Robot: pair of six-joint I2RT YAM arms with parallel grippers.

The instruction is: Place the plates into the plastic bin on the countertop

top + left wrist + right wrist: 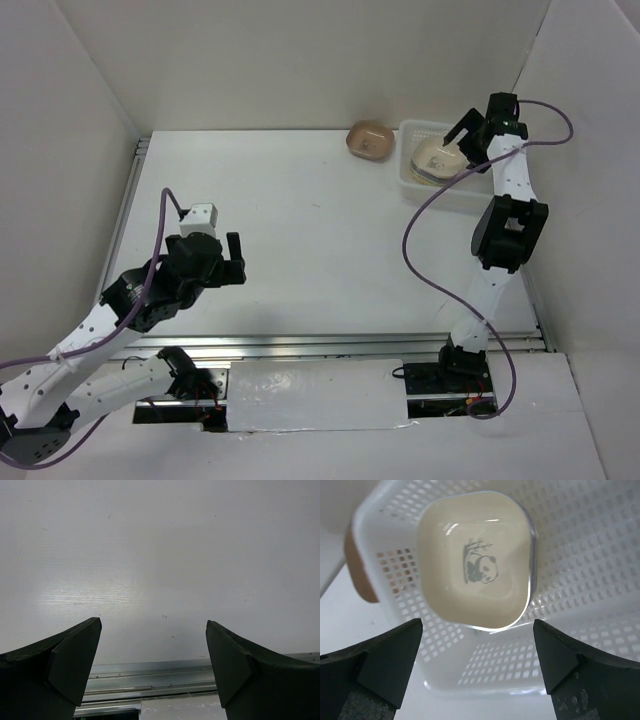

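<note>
A cream plate (475, 560) with a panda printed at its centre lies inside the white lattice bin (580, 580), towards the bin's left wall. The right gripper (477, 630) hangs above it with both dark fingers (390, 655) spread wide and nothing between them. A brown plate (357, 575) shows just outside the bin's left wall, on the white countertop (350, 625).

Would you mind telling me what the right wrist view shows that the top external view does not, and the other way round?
Clearer in the right wrist view: the panda print inside the cream plate and the bin's lattice holes. Only the top view: the left gripper, open over the table, and the near rail. Both: the cream plate in the bin, the brown plate just outside it, and the open right gripper.
</note>
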